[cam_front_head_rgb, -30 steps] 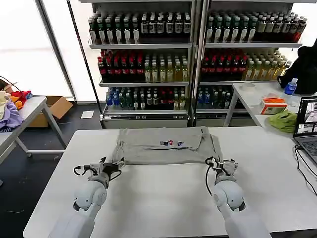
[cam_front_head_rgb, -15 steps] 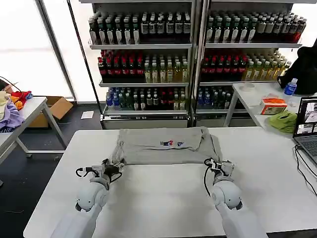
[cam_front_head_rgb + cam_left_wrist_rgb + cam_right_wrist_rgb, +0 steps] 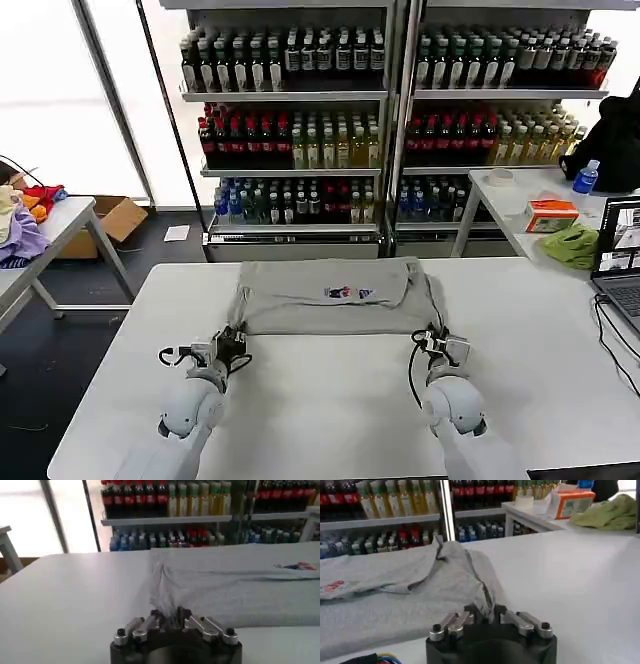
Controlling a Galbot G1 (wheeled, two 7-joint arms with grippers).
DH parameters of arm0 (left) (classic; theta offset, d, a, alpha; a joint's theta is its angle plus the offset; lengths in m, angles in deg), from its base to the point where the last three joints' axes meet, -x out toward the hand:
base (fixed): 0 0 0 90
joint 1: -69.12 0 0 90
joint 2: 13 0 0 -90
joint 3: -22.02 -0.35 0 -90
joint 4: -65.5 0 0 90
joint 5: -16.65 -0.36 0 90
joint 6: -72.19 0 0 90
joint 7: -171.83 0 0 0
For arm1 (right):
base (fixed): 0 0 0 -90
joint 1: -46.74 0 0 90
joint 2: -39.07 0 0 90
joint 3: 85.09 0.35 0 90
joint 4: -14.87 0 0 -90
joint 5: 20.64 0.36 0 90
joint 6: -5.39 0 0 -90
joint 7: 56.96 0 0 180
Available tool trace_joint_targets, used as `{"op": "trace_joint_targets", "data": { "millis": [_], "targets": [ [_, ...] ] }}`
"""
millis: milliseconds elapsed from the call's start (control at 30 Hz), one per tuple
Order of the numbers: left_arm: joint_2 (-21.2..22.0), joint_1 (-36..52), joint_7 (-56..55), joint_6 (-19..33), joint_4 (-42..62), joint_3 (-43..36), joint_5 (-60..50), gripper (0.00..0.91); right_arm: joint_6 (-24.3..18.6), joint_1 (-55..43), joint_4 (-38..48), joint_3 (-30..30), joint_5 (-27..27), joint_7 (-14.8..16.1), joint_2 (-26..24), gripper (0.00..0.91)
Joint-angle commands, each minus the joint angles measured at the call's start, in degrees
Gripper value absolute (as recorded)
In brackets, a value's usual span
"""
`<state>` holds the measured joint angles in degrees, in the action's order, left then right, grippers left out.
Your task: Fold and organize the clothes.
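Nearest the robot, the left hand [image 3: 231, 341] is seen clamped on the near left corner of the grey shirt [image 3: 335, 297], its fingers [image 3: 156, 617] closed into a raised pinch of fabric, while the right hand [image 3: 437, 341] is clamped likewise on the near right corner. The shirt is spread flat along the far edge of the white bench [image 3: 330, 400], partly folded, with the small multicoloured print [image 3: 347, 292] facing up near its middle. Beyond the bench, shelves of bottles [image 3: 330, 130] are ranged, and a lime-green cloth [image 3: 574, 243] lies on a side table at the right.
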<state>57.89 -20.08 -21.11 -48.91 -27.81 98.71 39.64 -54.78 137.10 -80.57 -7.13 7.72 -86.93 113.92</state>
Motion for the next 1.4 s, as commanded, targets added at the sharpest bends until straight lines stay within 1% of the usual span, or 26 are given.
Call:
{"op": "trace_joint_targets", "data": {
  "millis": [33, 200, 267, 300, 367, 400, 533, 600, 767, 900, 1067, 1167, 1400],
  "targets": [
    [0.5, -1.9, 0.1, 0.6, -2.4, 1.0, -0.7, 0.0, -0.3, 2.4, -4.6, 0.1, -0.5, 0.4, 0.2, 0.0],
    [-0.1, -5.2, -0.3, 1.1, -9.1, 1.8, -1.8, 0.0, 0.4, 4.8, -10.1, 0.7, -0.4, -0.1, -0.2, 0.0],
    [-0.8, -6.8, -0.7, 0.9, -12.9, 2.2, -1.8, 0.0, 0.7, 6.5, -13.7, 0.9, -0.4, -0.8, -0.7, 0.0],
    [-1.4, -8.6, -1.4, 0.7, -15.7, 2.4, -1.7, 0.0, 1.0, 7.9, -17.0, 0.9, -0.3, -1.6, -1.0, 0.0],
    [-2.3, -12.0, -1.7, 0.6, -19.5, 2.9, -1.7, 0.0, 1.1, 9.8, -20.2, 1.0, -0.4, -2.6, -1.4, 0.0],
    [-2.6, -15.0, -1.9, 0.5, -22.6, 3.4, -1.7, 0.0, 1.2, 12.5, -23.2, 1.0, -0.7, -2.9, -1.6, 0.0],
    [-2.9, -22.9, -2.9, 0.7, -29.4, 4.0, -2.3, 0.0, 0.7, 20.6, -28.7, 1.5, -1.6, -3.9, -1.9, 0.0],
    [-3.1, -28.5, -3.3, 1.0, -32.9, 4.0, -3.4, 0.0, -0.5, 26.0, -31.6, 1.7, -3.2, -4.2, -1.7, 0.0],
    [-3.1, -36.1, -3.4, 1.7, -38.9, 4.7, -5.1, 0.0, -3.6, 36.5, -35.2, 1.8, -7.2, -3.9, -1.4, 0.0],
    [-3.3, -39.5, -3.0, 3.3, -37.8, 4.7, -6.9, 0.0, -6.4, 41.7, -35.7, 1.5, -8.9, -3.5, -1.7, 0.0],
    [-2.5, -40.4, -3.2, 4.0, -35.0, 4.1, -7.5, 0.0, -7.7, 42.6, -34.5, 1.5, -9.8, -4.1, -1.3, 0.0],
    [-2.6, -40.7, -3.2, 4.7, -34.6, 4.4, -8.0, 0.0, -8.7, 42.9, -34.8, 2.4, -11.2, -3.7, -1.5, 0.0],
    [-3.7, -42.5, -3.3, 4.4, -36.4, 5.3, -8.0, 0.0, -8.0, 44.1, -36.3, 4.6, -10.4, -3.6, -2.9, 0.0]
  ]
}}
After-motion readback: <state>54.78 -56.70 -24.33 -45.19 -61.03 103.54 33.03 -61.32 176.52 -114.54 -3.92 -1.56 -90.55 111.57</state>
